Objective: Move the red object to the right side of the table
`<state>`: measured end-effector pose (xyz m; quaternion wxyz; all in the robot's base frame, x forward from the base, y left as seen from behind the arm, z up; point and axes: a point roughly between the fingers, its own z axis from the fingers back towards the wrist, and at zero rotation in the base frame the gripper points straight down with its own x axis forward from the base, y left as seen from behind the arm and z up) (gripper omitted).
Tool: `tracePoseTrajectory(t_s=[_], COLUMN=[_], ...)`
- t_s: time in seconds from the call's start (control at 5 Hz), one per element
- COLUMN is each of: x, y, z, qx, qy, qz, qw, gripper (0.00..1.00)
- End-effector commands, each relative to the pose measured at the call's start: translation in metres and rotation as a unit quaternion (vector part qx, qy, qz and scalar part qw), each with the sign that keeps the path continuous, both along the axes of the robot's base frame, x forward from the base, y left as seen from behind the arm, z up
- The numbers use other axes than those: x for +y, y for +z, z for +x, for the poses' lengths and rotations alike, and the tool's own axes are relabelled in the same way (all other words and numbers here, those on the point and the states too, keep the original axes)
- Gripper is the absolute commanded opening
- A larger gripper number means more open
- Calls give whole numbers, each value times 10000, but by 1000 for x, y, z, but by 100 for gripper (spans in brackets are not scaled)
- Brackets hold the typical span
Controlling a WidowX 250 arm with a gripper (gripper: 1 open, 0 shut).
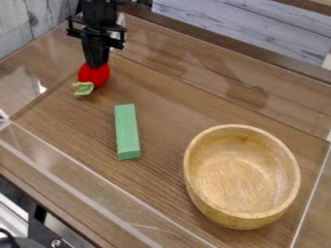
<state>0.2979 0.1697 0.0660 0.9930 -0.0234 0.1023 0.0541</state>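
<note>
Gripper sits shut at the top of the red object directly under it, upper left of frame; I judge the carry runs rightward across the table, above the wooden bowl.

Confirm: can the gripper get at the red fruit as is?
Probably yes: the gripper sits right on the red fruit, seemingly shut at its top, nothing between. The green block and bowl lie clear.
</note>
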Motion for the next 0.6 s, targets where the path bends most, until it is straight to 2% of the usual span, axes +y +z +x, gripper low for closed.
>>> tracePoseTrajectory(t_s=[0.0, 0.2, 0.4], x=[3, 2, -4], y=[29, 38, 52], z=[5, 3, 6], qx=[-366, -425, -487], qy=[-206, -385, -588], qz=[112, 52, -11], qw=[9991, 9983, 9971], gripper=[0, 0, 0])
